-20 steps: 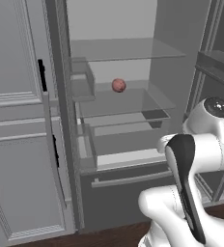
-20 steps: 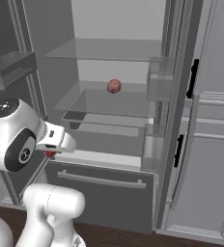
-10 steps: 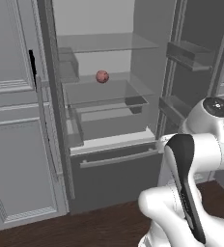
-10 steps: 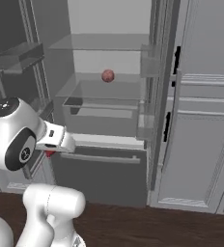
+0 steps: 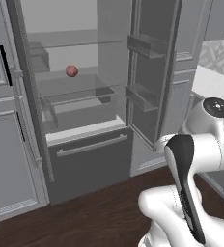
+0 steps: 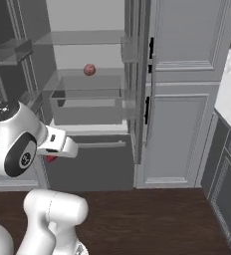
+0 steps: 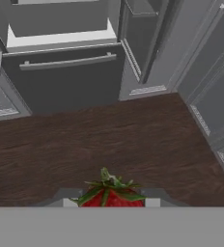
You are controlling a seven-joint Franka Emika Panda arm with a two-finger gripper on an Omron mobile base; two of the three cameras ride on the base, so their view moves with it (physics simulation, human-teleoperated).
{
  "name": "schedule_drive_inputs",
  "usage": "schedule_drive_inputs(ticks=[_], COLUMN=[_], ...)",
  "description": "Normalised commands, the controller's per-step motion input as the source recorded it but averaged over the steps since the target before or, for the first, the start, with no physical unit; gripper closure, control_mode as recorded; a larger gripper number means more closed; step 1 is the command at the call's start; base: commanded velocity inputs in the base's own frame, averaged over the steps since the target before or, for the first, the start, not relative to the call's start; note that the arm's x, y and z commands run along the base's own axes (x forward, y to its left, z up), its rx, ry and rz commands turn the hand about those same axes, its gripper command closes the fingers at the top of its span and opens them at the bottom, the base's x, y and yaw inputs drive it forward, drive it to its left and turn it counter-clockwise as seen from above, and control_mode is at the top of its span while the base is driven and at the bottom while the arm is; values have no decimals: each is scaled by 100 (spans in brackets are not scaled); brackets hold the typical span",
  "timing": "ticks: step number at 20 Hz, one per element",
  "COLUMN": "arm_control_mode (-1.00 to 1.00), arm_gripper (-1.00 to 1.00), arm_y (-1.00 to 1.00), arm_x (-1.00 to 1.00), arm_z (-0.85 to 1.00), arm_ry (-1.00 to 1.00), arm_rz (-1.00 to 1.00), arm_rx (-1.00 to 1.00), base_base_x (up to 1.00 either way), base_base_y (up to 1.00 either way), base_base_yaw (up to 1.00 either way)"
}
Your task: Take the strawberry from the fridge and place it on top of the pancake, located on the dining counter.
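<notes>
Pinched between my two dark finger tips, my claw grips one strawberry: glossy red with a ragged crown of green leaves, sitting right at the near edge of the hand view. From the right base view the same fruit shows as a red spot tucked under my white hand, low and to the left, in front of the fridge and outside it.

Both fridge doors stand open. Inside I count two clear shelves, one clear bin below them and, lowest, one dark grey drawer with a long pale bar handle. On the lower clear shelf rests one pinkish round lump, smooth and matte, alone there, well apart from me. The open right door carries two clear trays.

Light grey panelled cabinets with short black handles flank the fridge on either side. Below me lies a dark brown wood-plank floor, streaked with grain.

No brand, label or lettering can be read anywhere.
</notes>
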Motion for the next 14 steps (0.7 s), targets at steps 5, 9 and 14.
schedule_drive_inputs(ticks=[5, 9, 14], arm_control_mode=[100, 100, 100], arm_gripper=[100, 100, 100], arm_y=[0, 0, 0], arm_x=[0, 0, 0], arm_z=[0, 0, 0], arm_ry=[0, 0, 0], arm_rz=[0, 0, 0], arm_rx=[0, 0, 0], base_base_x=[-76, -96, -96], base_base_y=[-5, 0, 3], base_base_yaw=[6, 24, 50])
